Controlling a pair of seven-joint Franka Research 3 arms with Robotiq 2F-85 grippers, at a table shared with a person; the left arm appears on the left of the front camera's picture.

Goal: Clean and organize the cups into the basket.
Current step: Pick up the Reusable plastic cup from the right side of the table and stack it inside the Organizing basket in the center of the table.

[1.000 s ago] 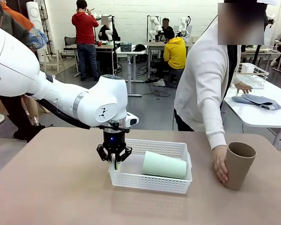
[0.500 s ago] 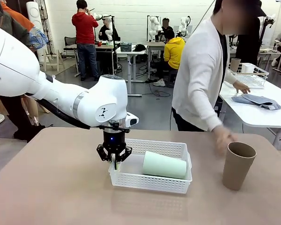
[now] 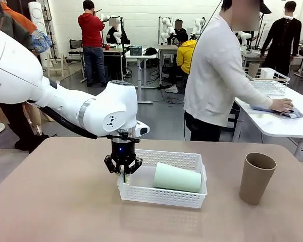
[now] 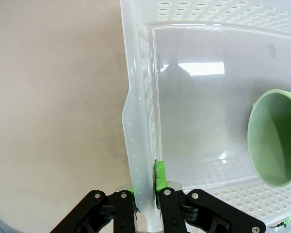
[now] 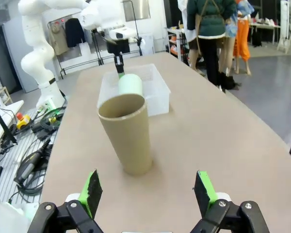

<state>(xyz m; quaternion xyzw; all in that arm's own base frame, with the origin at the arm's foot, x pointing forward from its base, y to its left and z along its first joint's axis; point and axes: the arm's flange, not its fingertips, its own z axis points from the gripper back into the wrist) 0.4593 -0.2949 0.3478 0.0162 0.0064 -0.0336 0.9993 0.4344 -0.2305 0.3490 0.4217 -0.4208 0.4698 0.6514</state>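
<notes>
Pinching basket (image 3: pixel 161 195) rim, left gripper (image 3: pixel 123 176), mint cup (image 3: pixel 177 177) inside

Mint cup (image 4: pixel 276 141) cropped at right edge, basket (image 4: pixel 140 73) — cropped top and right

FRONT CAMERA: fixed between my two arms at the near edge of the desk (image 3: pixel 50 201), it faces across to a person (image 3: pixel 217 75) beyond the far side and the workshop behind, at middle distance. LEFT WRIST CAMERA: it looks straight down along my left tool (image 4: pixel 146 187), very close to the basket (image 4: pixel 136 121) wall, with the mint cup (image 4: pixel 276 141) open-mouthed at picture right. RIGHT WRIST CAMERA: it sits low over the desk behind my right tool (image 5: pixel 148 187), facing the brown cup (image 5: pixel 127 136) close ahead and the basket farther off. All three views share basket and mint cup; front and right wrist views share the brown cup.
</notes>
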